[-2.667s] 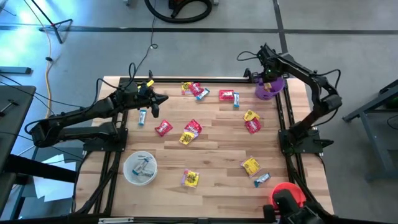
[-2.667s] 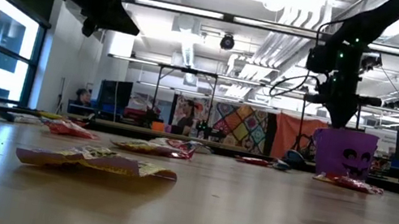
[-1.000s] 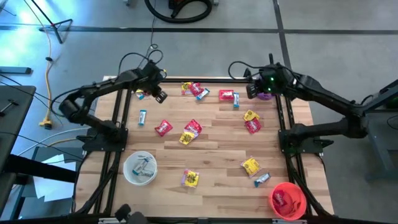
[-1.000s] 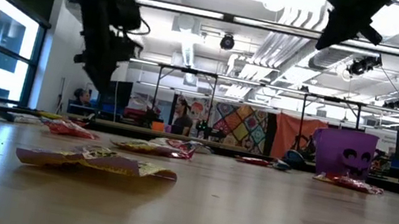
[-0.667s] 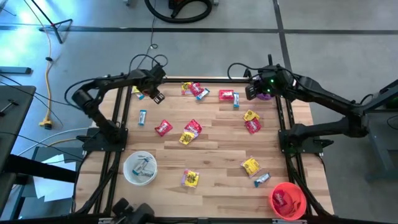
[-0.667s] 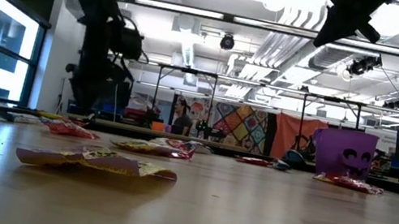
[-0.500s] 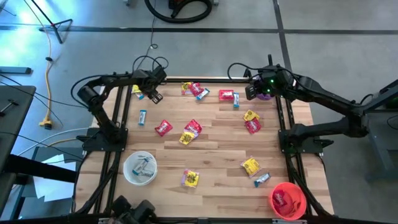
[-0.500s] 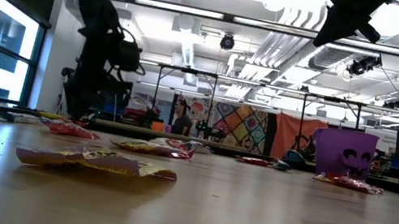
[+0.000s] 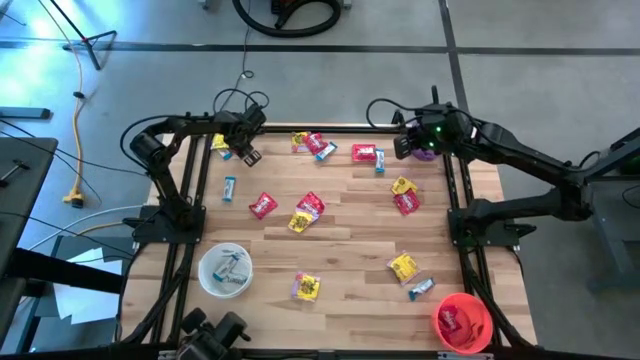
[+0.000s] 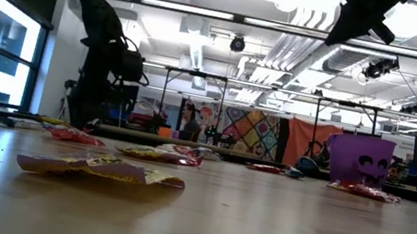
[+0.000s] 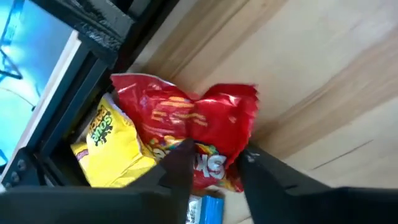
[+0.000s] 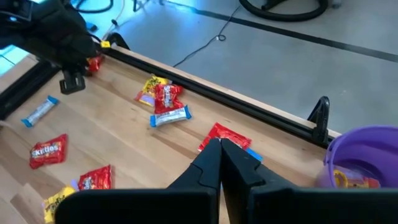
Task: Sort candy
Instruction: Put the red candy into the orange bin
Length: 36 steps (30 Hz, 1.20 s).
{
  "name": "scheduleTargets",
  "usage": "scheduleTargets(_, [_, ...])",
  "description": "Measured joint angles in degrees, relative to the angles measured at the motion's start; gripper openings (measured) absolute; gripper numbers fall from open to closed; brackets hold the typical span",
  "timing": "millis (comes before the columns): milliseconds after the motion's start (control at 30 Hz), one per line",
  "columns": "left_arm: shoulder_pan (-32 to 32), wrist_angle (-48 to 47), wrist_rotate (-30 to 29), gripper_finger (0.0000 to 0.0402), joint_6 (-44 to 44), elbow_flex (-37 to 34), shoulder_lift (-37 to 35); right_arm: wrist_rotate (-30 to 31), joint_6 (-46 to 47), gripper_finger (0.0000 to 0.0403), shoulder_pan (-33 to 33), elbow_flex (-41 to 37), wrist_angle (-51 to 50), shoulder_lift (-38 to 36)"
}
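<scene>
My left gripper (image 11: pixel 217 158) is down at the table's far left corner (image 9: pixel 243 152), pointing steeply down. Its fingers stand apart over the near end of a red candy (image 11: pixel 186 121). A yellow candy (image 11: pixel 109 146) lies tucked against the red one, next to the table's black rail, and a blue candy (image 11: pixel 205 208) shows between the fingers. More red, yellow and blue candy (image 9: pixel 307 212) lies scattered flat on the wood. My right gripper (image 12: pixel 221 149) hangs shut and empty, high over the far right, beside the purple bowl (image 12: pixel 367 155). My left gripper comes at the red candy's near end (image 11: pixel 214 167) from above, one fingertip (image 11: pixel 183 155) at each side of it. The candy lies flat on the table. Whether the fingertips touch it, I cannot tell.
The purple bowl holds a candy. A clear white bowl (image 9: pixel 224 270) with blue candy stands near left, and a red bowl (image 9: pixel 462 322) with a red candy near right. A black rail (image 9: pixel 330 128) runs along the far edge. The low view (image 10: pixel 96 168) shows candy close to the camera.
My left gripper has come down toward the table's far left corner and tipped more steeply downward, ending low over the red and yellow candy there.
</scene>
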Motion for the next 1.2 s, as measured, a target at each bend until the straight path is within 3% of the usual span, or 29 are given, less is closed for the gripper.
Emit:
scheduleTargets(133, [-0.01,0.68,1.6,0.0028,0.38,-0.2,-1.95,-0.47,-1.21,0.0,0.0,0.05,1.29,0.0])
scheduleTargets(233, [-0.57,0.33,4.87,0.0008,-0.69,-0.28,-5.17,-1.13,-1.39,0.0,0.0,0.05,1.42,0.0])
scheduleTargets(433, [-2.97,0.66,21.25,0.0002,-6.75,-0.26,-15.98,-7.82,-3.29,0.0,0.0,0.05,2.3,0.0])
scheduleTargets(567, [-5.58,6.12,35.03,0.0001,-11.35,-0.22,-23.27,-13.86,-4.89,0.0,0.0,0.05,5.67,0.0])
scheduleTargets(733, [-8.77,20.3,51.65,0.0001,-20.05,-0.15,-28.17,-18.83,-5.51,0.0,0.0,0.05,10.77,0.0])
scheduleTargets(933, [-12.84,45.22,67.56,0.0,-33.34,-0.13,-26.94,-24.95,-2.98,0.0,0.39,0.07,19.04,0.38])
scheduleTargets(1100, [-16.24,65.84,72.92,0.0,-45.53,-0.13,-23.15,-27.2,-3.1,0.0006,3.25,0.07,26.53,2.08])
scheduleTargets(1200, [-18.01,75.64,73.47,0.0,-51.04,-0.13,-20.41,-28.78,-2.91,0.0034,4.9,0.07,30.54,3.81])
